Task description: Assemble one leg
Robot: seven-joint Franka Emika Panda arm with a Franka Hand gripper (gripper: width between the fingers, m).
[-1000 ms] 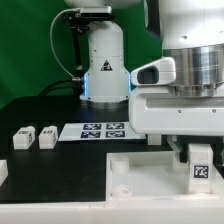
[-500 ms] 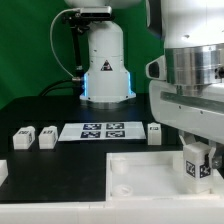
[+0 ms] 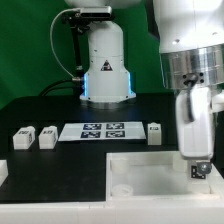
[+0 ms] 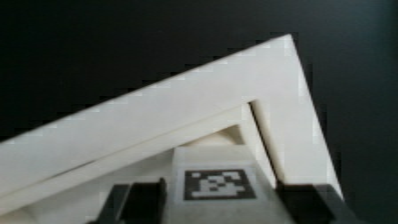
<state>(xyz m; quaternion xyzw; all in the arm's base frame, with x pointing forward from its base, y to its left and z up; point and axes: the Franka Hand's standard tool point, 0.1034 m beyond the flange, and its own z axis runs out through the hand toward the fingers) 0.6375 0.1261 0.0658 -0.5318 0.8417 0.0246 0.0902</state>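
Note:
My gripper (image 3: 196, 166) is shut on a leg (image 3: 197, 172), a small white block with a black-and-white tag. It holds the leg upright over the right part of the large white panel (image 3: 135, 172), near the panel's surface. In the wrist view the leg (image 4: 217, 180) sits between my two dark fingers (image 4: 128, 203), with a corner of the panel (image 4: 178, 110) beyond it. Whether the leg touches the panel is hidden. Three more legs lie on the black table: two in the exterior view's left (image 3: 23, 138) (image 3: 46, 137) and one right of the marker board (image 3: 155, 133).
The marker board (image 3: 98, 130) lies on the table behind the panel. The robot's base (image 3: 104, 65) stands at the back. Another white part (image 3: 3, 172) shows at the exterior view's left edge.
My hand has turned about its axis with the leg in it. It now shows its narrow side, and the leg beside the marker board is uncovered.

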